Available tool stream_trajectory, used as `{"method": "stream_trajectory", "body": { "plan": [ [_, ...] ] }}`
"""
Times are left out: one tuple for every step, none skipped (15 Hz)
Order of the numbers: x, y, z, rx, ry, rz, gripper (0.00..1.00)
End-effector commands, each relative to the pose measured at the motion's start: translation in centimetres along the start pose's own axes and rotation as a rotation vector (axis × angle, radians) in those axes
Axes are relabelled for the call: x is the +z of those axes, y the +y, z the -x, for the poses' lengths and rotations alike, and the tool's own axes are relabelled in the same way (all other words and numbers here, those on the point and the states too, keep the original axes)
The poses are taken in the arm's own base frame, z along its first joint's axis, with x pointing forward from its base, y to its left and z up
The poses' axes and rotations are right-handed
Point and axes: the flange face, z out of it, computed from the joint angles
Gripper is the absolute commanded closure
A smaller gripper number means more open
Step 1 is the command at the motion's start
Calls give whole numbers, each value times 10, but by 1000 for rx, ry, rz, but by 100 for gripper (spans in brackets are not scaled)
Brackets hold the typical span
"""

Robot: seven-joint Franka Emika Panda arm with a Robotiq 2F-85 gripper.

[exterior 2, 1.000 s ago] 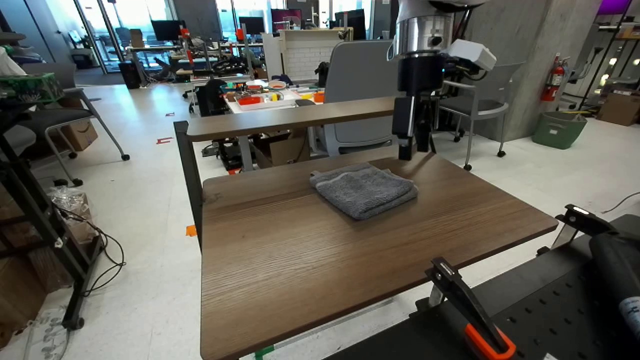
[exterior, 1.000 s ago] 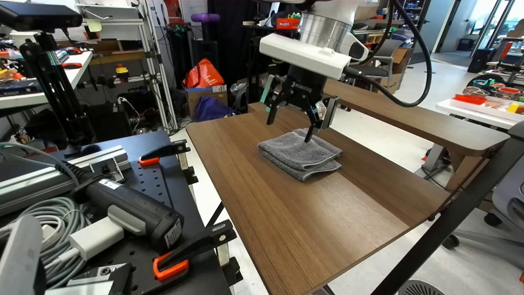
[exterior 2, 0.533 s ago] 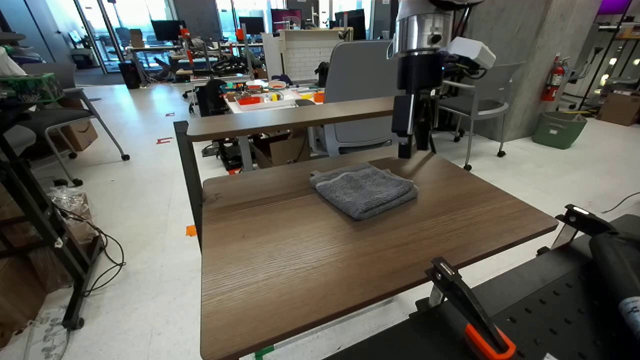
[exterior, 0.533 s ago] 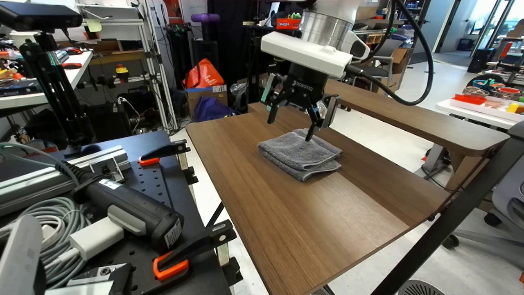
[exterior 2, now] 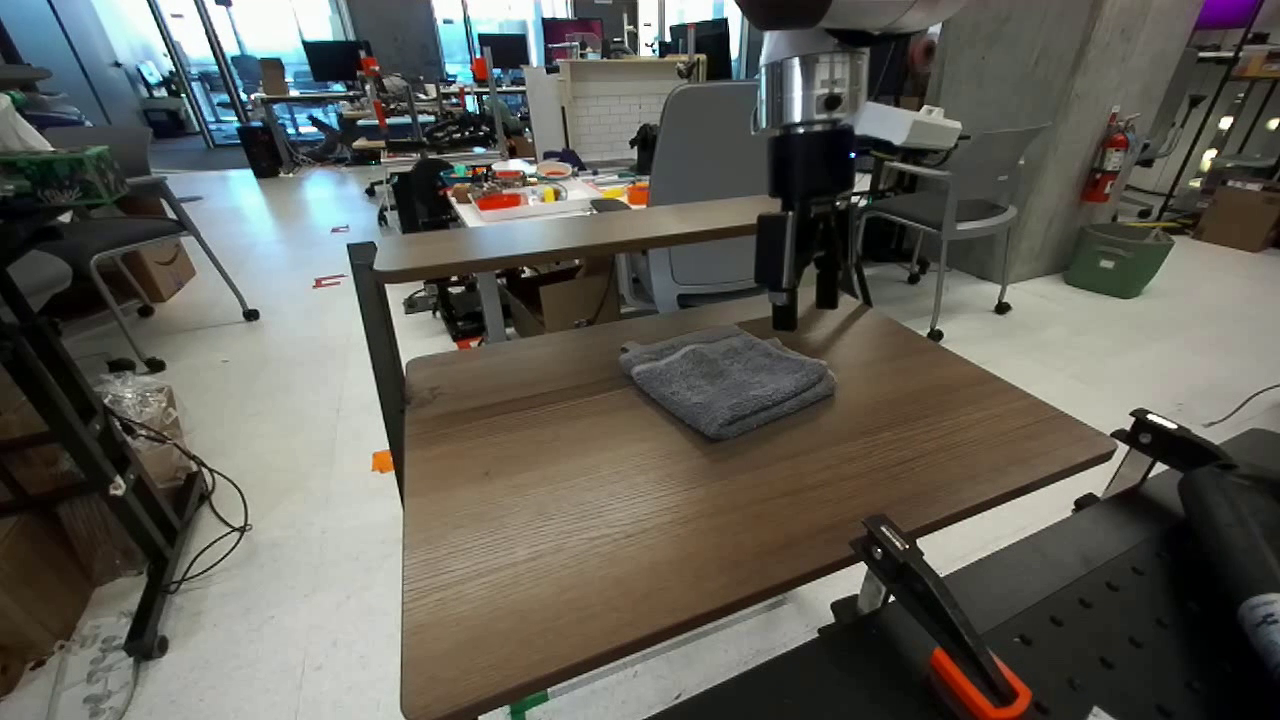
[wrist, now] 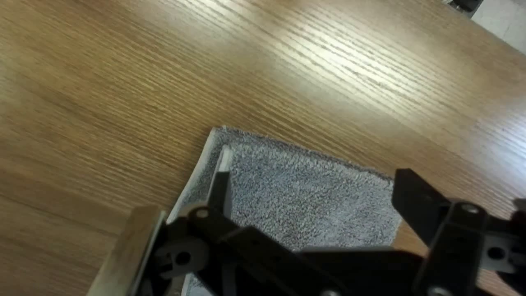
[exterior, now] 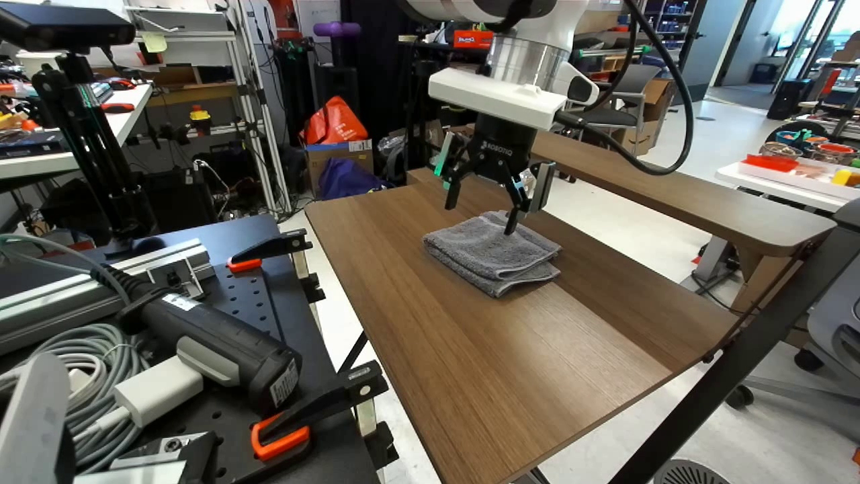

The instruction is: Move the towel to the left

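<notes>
A folded gray terry towel (exterior: pixel 490 252) lies on the wood-grain tabletop (exterior: pixel 457 349), toward the side where a raised wooden shelf (exterior: pixel 672 185) runs along that tabletop. Above the tabletop, the Robotiq gripper (exterior: pixel 481 218) points downward, its fingers spread apart and unclenched. A black perforated bench (exterior: pixel 252 302) stands near the tabletop.

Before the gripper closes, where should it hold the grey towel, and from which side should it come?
Probably from above: lower the open gripper onto the middle of the grey towel and pinch its upper layers. It lies folded and flat on the brown table, so coming from the side would likely leave little room underneath, while its soft-looking cloth should bunch as the jaws close.
</notes>
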Motion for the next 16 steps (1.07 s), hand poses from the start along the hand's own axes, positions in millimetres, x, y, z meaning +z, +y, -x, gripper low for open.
{"method": "stream_trajectory", "body": {
  "plan": [
    [7, -3, -34, 31, 41, 65, 0],
    [11, -6, -41, 34, 49, 77, 0],
    [16, -8, -49, 33, 53, 86, 0],
    [22, -10, -56, 36, 56, 94, 0],
    [28, -13, -63, 35, 54, 105, 0],
    [34, -16, -69, 29, 53, 110, 0],
    [41, -19, -75, 26, 45, 119, 0],
    [47, -22, -80, 31, 42, 129, 0],
    [52, -24, -85, 41, 34, 149, 0],
    [60, -25, -91, 40, 32, 156, 0],
    [66, -26, -96, 39, 29, 164, 0],
    [74, -28, -102, 37, 21, 174, 0],
    [81, -32, -108, 28, 16, 178, 0],
    [90, -34, -114, 18, 16, 182, 0],
    [96, -38, -120, 1, 15, 181, 0],
    [102, -45, -128, -25, 13, 189, 0]
  ]
}}
